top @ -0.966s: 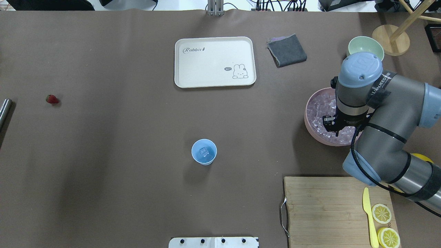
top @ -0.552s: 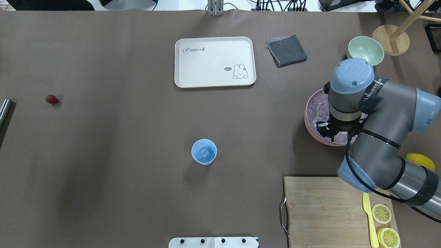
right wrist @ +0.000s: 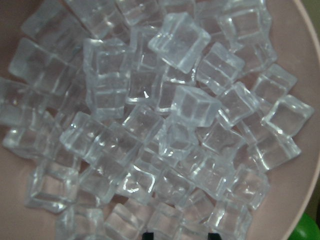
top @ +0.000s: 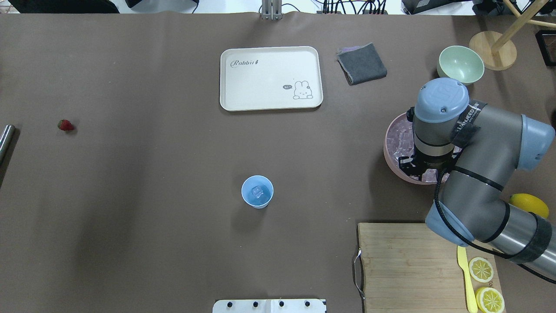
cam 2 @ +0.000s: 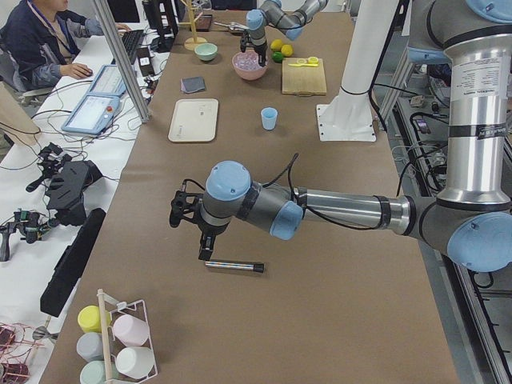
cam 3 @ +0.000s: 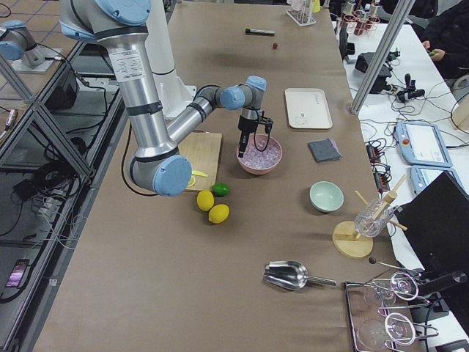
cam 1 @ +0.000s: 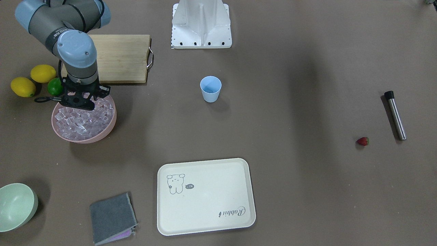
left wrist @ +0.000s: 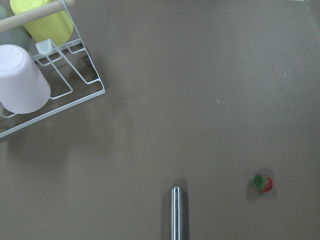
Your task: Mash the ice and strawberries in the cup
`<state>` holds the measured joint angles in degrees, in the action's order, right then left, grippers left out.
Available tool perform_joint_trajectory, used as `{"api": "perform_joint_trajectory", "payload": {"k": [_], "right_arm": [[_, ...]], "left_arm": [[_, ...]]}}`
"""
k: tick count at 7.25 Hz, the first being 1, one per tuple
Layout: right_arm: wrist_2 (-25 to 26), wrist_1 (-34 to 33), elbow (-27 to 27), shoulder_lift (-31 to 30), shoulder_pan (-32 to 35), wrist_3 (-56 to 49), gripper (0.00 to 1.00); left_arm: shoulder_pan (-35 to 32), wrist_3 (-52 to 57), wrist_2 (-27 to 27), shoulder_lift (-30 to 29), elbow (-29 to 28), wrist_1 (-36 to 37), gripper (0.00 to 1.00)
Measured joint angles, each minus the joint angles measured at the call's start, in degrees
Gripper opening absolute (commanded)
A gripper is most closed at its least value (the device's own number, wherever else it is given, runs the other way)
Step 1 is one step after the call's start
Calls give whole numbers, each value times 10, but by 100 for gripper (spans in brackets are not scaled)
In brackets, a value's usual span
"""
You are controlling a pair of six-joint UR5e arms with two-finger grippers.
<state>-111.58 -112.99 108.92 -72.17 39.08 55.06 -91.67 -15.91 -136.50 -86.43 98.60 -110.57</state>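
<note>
Cup (top: 246,198) holding one ice cube (top: 258,191), one strawberry (top: 65,125), right gripper (cam 1: 80,104) jaws apart (left gripper (cam 2: 190,228): jaws wide apart)

The light-blue cup (cam 1: 210,96) stands upright near the middle of the table (top: 152,195), with one clear ice cube (top: 258,191) lying at its bottom. The rest of the ice (right wrist: 150,125), glassy and faintly pink, is heaped in a pink bowl (cam 1: 85,139) well off to one side. The small red strawberry (top: 65,125), green cap on, lies alone far to the other side.
</note>
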Motion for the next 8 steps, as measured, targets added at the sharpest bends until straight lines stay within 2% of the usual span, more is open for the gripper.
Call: {"api": "perform_joint_trajectory", "payload": {"k": [1,4,6,7,8], "right_arm": [[1,0,-2,-1,0,-1,33],[1,-1,-4,2,0,-3,31],[0,-2,-5,3,2,-19,27],[0,-2,-5,4,4,-26,0],[2,-2,-5,4,5,-20,0]], "left_arm": [[0,0,0,0,0,0,98],[0,0,0,-1,1,0,98],[0,0,0,-1,1,0,98],[0,0,0,-1,1,0,98],[0,0,0,-1,0,0,98]]}}
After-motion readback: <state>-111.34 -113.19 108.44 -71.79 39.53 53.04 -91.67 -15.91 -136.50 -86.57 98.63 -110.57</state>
